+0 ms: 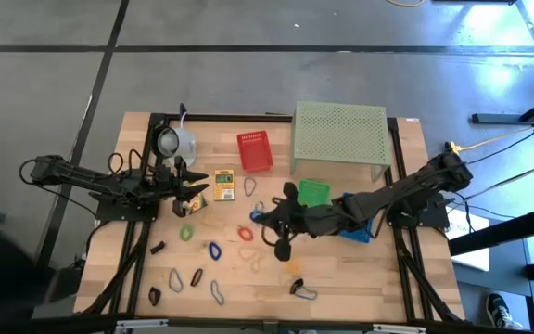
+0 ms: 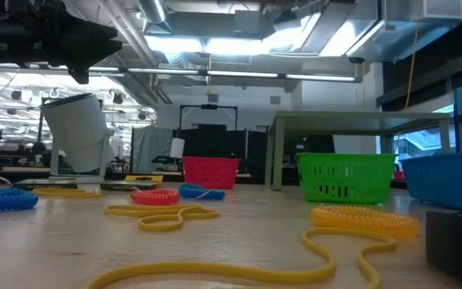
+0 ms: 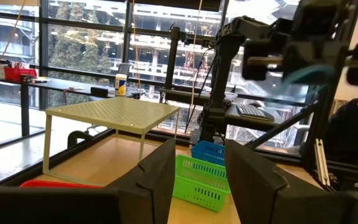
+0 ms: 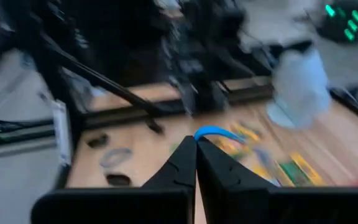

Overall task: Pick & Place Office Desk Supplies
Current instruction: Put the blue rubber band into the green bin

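Small loops lie scattered on the wooden table: green (image 1: 186, 232), blue (image 1: 214, 250), red (image 1: 246, 233), orange (image 1: 253, 263), with dark clips (image 1: 157, 248) near the front left. The yellow printed box (image 1: 224, 184) lies flat behind them. My right gripper (image 1: 260, 217) hovers over the table's middle, shut on a blue loop (image 4: 213, 132). My left gripper (image 1: 196, 192) is open beside the yellow box's left side and touches nothing; its fingers (image 3: 160, 177) frame empty air. My right gripper pinches the blue loop between its two fingertips (image 4: 191, 155). Only a short arc of the band (image 4: 219, 133) sticks out past the tips. The loop is lifted clear of the table; the fingers slant down toward the table's left side.
The pale green perforated stand (image 1: 339, 133) is at the far right, a red basket (image 1: 255, 151) to its left, and a green basket (image 1: 312, 192) and a blue basket (image 1: 357, 229) sit beside my right arm. A pale desk lamp stands near my left arm. More loops (image 1: 197, 276) lie along the near edge.
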### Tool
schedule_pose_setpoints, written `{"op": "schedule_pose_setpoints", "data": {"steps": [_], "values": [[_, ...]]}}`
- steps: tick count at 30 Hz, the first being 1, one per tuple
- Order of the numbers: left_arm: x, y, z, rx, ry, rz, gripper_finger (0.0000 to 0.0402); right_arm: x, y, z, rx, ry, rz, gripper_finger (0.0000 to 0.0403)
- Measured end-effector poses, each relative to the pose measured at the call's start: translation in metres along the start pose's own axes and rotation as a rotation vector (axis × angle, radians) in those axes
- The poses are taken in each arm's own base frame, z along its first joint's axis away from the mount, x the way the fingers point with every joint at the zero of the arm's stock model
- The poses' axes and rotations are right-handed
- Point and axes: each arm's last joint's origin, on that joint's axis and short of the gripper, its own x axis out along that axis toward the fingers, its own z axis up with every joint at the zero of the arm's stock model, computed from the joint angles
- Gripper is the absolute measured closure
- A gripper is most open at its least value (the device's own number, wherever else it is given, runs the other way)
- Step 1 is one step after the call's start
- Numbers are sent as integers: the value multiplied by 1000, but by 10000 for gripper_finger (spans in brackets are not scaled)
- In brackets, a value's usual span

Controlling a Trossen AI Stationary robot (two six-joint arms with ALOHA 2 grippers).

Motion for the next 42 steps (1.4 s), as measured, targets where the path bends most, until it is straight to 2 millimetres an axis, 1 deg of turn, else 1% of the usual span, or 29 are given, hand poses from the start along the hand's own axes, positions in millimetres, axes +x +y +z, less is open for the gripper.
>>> {"op": "schedule_pose_setpoints", "data": {"steps": [5,12,17,21,26,29,35,42], "values": [[0,0,0,0,0,0,270,-1,4,12,1,-104,87,397],[0,0,0,0,0,0,270,-1,5,12,-1,-105,92,397],[0,0,0,0,0,0,270,0,0,2,-29,-9,21,397],[0,0,0,0,0,0,270,-3,-8,-8,-20,115,-41,397],[0,0,0,0,0,0,270,-20,-25,-8,35,228,-153,397],[0,0,0,0,0,0,270,-31,-35,-11,53,307,-234,397],[0,0,0,0,0,0,270,-44,-49,-32,114,491,-387,397],[0,0,0,0,0,0,270,-47,-63,-79,199,591,-491,397]]}}
